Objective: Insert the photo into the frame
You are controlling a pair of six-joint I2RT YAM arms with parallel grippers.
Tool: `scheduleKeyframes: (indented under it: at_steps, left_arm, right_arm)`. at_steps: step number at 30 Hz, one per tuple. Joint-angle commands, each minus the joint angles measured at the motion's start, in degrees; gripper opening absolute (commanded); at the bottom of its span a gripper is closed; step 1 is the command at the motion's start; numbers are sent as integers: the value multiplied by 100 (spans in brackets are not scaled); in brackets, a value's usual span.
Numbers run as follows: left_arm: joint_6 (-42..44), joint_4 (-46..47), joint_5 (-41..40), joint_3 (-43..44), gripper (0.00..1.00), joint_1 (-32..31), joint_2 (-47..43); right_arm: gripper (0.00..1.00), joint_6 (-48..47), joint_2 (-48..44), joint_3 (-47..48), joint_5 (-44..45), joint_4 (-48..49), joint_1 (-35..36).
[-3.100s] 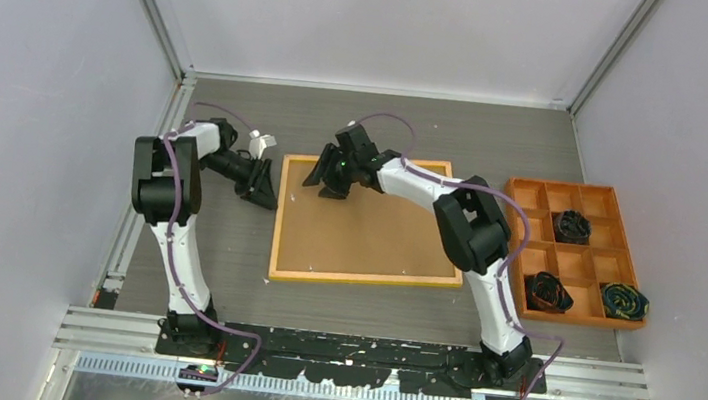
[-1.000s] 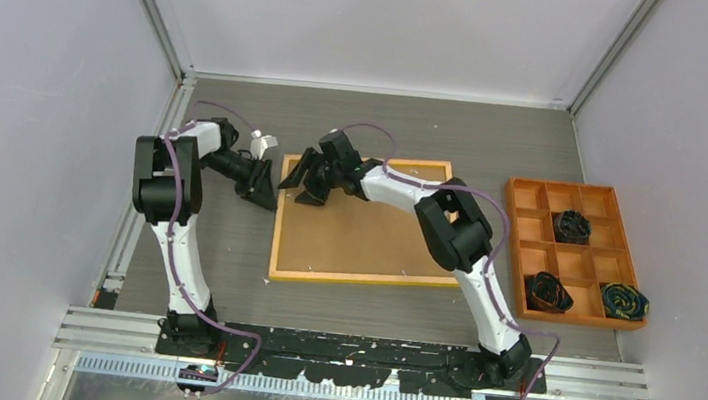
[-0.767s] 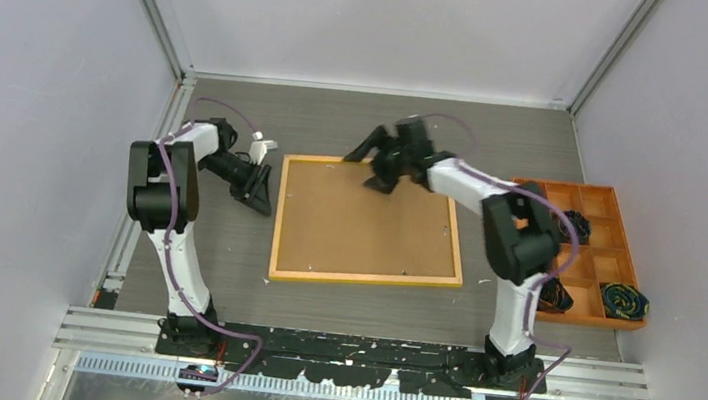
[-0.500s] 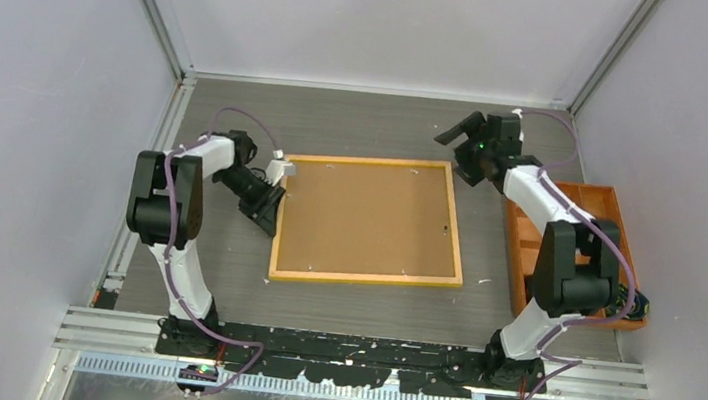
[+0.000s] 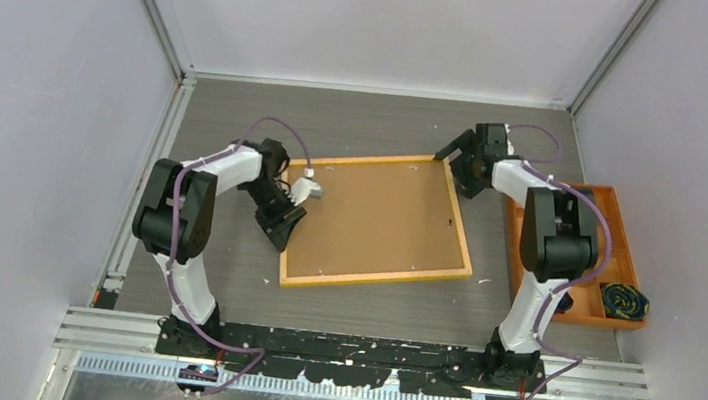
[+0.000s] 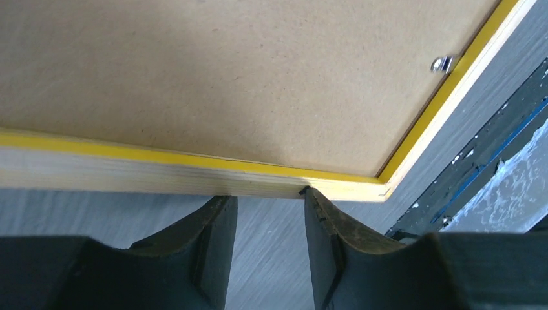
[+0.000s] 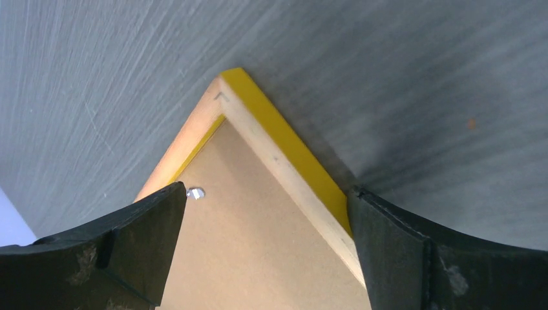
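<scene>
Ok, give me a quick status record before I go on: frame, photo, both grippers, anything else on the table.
frame: lying flat, back side up, slightly askew on the table
backing board: brown, seated in the frame
photo: not visible in any view
left gripper: open, fingertips at the frame's left edge close to its near corner, nothing between them
right gripper: open wide, straddling the frame's far right corner
orange tray: right of the frame, partly behind the right arm, dark bundle in its near right compartment
</scene>
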Motion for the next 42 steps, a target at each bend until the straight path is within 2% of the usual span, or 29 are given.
scheduleKeyframes:
  at_steps: [1, 7, 10, 12, 15, 17, 20, 23, 26, 29, 33, 38, 42]
  left_arm:
    - [-41, 392, -132, 7, 44, -711, 173]
    - [-633, 356, 389, 376, 46, -1907, 537]
    - [-797, 169, 825, 525, 53, -2627, 555]
    - [-788, 4, 976, 563, 58, -2933, 527]
    - [-541, -460, 1134, 597, 72, -2876, 422]
    - [-283, -802, 1217, 570, 80, -2675, 257]
    - [236, -1622, 1390, 757, 83, -2107, -45]
    - [864, -2404, 1426, 1226, 84, -1181, -274]
    - [1146, -2580, 1296, 1779, 81, -27, -216]
    - [817, -2278, 1079, 2317, 73, 917, 223]
    - [96, -1563, 868, 2693, 60, 1609, 957]
    - [-355, -832, 700, 2595, 52, 1811, 1449]
    - [-484, -253, 552, 2137, 47, 1754, 1474]
  right_arm:
    - [99, 155, 705, 762, -385, -130, 549]
    - [99, 141, 2167, 3222, -676, -857, 1447]
    - [100, -102, 2825, 4551, -687, -1544, 1756]
    - [100, -195, 2921, 4951, -528, -1769, 1742]
    - [100, -422, 2587, 5003, -311, -1781, 1500]
    - [100, -553, 2212, 4847, -256, -1667, 1270]
    - [100, -684, 1636, 4618, -222, -1690, 1005]
    - [100, -688, 1083, 4088, -287, -1670, 899]
    - [100, -517, 442, 3135, -293, -1406, 967]
    - [100, -238, -189, 1963, -255, -1131, 1035]
    - [100, 73, -1151, 516, 75, -963, 1109]
    - [100, 311, -2416, -1010, 398, -1070, 1112]
    - [100, 414, -2884, -1804, 302, -962, 1109]
